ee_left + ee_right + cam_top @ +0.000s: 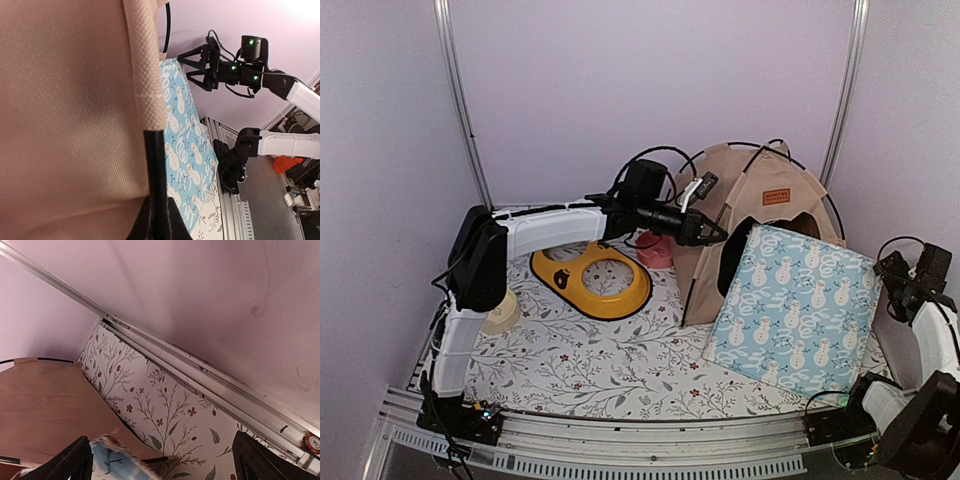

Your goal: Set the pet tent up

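The tan pet tent (760,205) stands at the back right with thin black poles arching over it and a brown label on its front. My left gripper (717,236) is shut on a black pole (156,170) at the tent's front left edge, where the pole comes out of the fabric sleeve (147,65); tan canvas (65,100) fills the left wrist view. My right gripper (896,280) hangs open at the far right, beside the cushion's upper right corner, holding nothing. In its own view its fingers (75,462) stand wide apart over the tent's edge (45,410).
A blue snowman cushion (795,310) leans against the tent's front, covering most of the opening. A yellow double-bowl feeder (592,280) lies left of the tent, with a pink bowl (655,250) behind it. A beige cup (502,312) sits by the left arm. Walls enclose the floral mat (620,365).
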`<action>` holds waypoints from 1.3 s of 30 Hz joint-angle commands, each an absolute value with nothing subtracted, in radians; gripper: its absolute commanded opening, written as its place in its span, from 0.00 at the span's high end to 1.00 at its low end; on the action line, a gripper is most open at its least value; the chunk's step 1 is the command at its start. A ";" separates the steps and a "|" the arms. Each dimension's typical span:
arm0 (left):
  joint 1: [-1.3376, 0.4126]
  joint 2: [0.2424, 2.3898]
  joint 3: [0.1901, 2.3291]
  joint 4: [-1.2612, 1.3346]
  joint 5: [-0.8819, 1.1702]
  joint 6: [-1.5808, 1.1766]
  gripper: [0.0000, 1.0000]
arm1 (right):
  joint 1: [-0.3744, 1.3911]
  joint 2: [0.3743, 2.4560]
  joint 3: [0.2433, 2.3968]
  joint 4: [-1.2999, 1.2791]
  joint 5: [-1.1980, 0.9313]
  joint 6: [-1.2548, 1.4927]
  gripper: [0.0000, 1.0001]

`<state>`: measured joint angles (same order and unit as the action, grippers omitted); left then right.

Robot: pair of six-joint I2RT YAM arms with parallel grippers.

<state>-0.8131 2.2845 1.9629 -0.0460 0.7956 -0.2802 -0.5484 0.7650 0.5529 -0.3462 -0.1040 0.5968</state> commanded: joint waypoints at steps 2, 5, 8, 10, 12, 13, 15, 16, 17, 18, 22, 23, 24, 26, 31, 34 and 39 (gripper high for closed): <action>-0.803 2.276 1.933 -0.112 0.813 -0.273 1.00 | -0.601 0.781 0.411 -0.085 -0.488 0.634 0.01; -0.801 2.278 1.933 -0.110 0.815 -0.273 1.00 | -0.601 0.743 0.366 -0.033 -0.540 0.699 0.01; -0.802 2.280 1.932 -0.107 0.818 -0.273 1.00 | -0.601 0.692 0.337 -0.022 -0.587 0.735 0.01; -0.801 2.281 1.933 -0.107 0.818 -0.275 1.00 | -0.601 0.648 0.325 -0.024 -0.612 0.749 0.01; -0.801 2.282 1.934 -0.105 0.819 -0.275 1.00 | -0.601 0.605 0.314 -0.029 -0.636 0.753 0.01; -0.801 2.284 1.934 -0.104 0.820 -0.276 1.00 | -0.601 0.584 0.313 -0.043 -0.642 0.752 0.01; -0.801 2.286 1.935 -0.100 0.821 -0.277 1.00 | -0.601 0.558 0.311 -0.077 -0.661 0.736 0.02; -0.802 2.285 1.935 -0.099 0.821 -0.278 1.00 | -0.601 0.547 0.312 -0.090 -0.674 0.729 0.04; -0.801 2.286 1.935 -0.098 0.821 -0.280 1.00 | -0.600 0.538 0.310 -0.100 -0.688 0.719 0.06; -0.803 2.287 1.935 -0.097 0.822 -0.278 1.00 | -0.599 0.532 0.310 -0.112 -0.699 0.714 0.09; -0.803 2.290 1.938 -0.094 0.826 -0.282 1.00 | -0.569 0.520 0.328 -0.137 -0.725 0.685 0.31; -0.803 2.290 1.937 -0.092 0.828 -0.283 1.00 | -0.553 0.516 0.335 -0.142 -0.718 0.683 0.40; -0.803 2.291 1.939 -0.089 0.829 -0.284 1.00 | -0.525 0.513 0.344 -0.150 -0.702 0.680 0.47; -0.805 2.293 1.940 -0.084 0.835 -0.287 1.00 | -0.454 0.504 0.356 -0.155 -0.664 0.678 0.66; -0.814 2.306 1.965 -0.090 0.872 -0.280 1.00 | -0.172 0.510 0.382 -0.154 -0.444 0.691 1.00; -0.827 2.312 1.982 -0.108 0.890 -0.258 1.00 | 0.062 0.566 0.380 -0.098 -0.278 0.713 1.00; -0.850 2.320 2.014 -0.151 0.927 -0.222 1.00 | 0.424 0.866 0.473 0.012 0.041 0.700 1.00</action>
<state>-0.8192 2.2902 1.9781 -0.0731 0.8577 -0.2562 0.2287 0.6689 0.3904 -0.0597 -0.2401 0.7025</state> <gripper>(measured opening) 0.043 0.018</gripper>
